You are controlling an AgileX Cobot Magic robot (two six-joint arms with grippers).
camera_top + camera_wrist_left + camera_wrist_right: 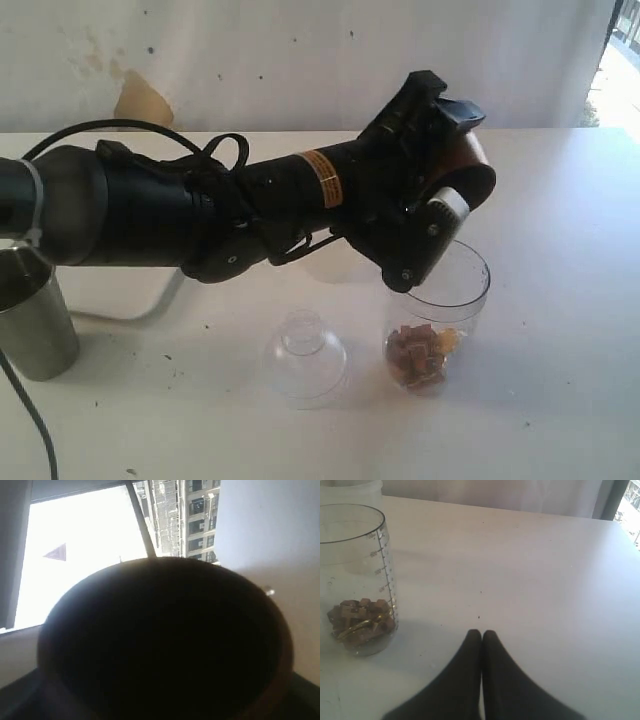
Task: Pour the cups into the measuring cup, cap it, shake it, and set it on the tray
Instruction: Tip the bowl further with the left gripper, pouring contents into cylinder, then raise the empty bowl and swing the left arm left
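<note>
Left gripper [450, 175] is wide around the wooden cup [475, 170], tipped on its side over the measuring cup [437, 320], which stands toward the table's [560, 200] near edge with brown bits [420, 355] inside. Judged: first pour about done. Steel cup [35, 320] is upright near the left edge, likely next. Lid [305, 355] is off; capping, shaking and tray are left. Right gripper [481, 640] is closed and empty.
</note>
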